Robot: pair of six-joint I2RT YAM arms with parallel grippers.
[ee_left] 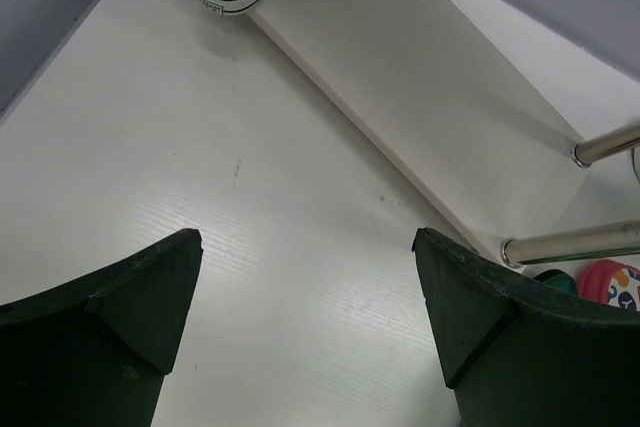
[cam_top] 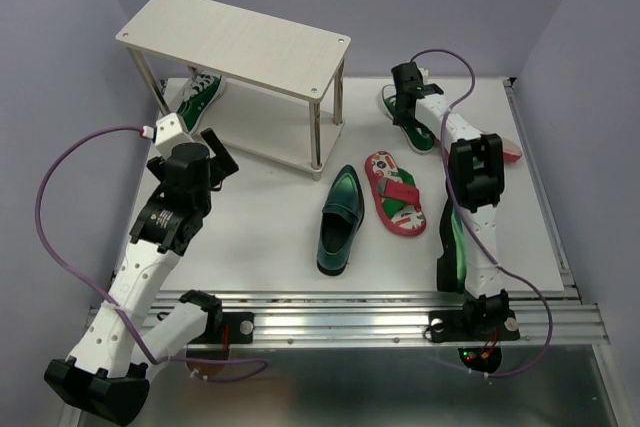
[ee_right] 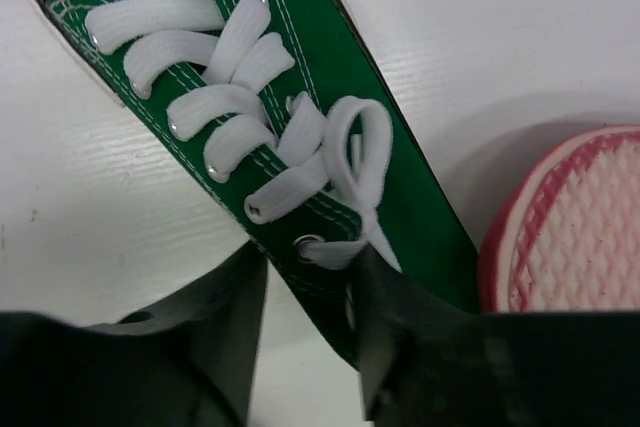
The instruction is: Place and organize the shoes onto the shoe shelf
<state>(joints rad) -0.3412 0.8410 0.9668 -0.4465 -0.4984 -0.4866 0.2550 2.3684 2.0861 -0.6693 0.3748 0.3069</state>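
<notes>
The shoe shelf [cam_top: 240,39] stands at the back left, and one green canvas sneaker [cam_top: 198,97] lies at the left end of its lower board [ee_left: 420,77]. The second sneaker [cam_top: 412,129] lies on the table at the back right. My right gripper [cam_top: 406,99] is down on it, jaws narrowed but still apart. One finger [ee_right: 235,332] is outside the ankle canvas [ee_right: 330,217], the other is against it. My left gripper [cam_top: 214,159] hovers open and empty before the shelf. A dark green loafer [cam_top: 340,219] and a red flip-flop [cam_top: 395,192] lie mid-table.
A second loafer [cam_top: 452,252] lies partly under my right arm. The other flip-flop [cam_top: 511,151] lies sole up beside the right sneaker and also shows in the right wrist view [ee_right: 570,227]. Silver shelf legs [ee_left: 575,244] stand near my left gripper. Purple walls close in the table.
</notes>
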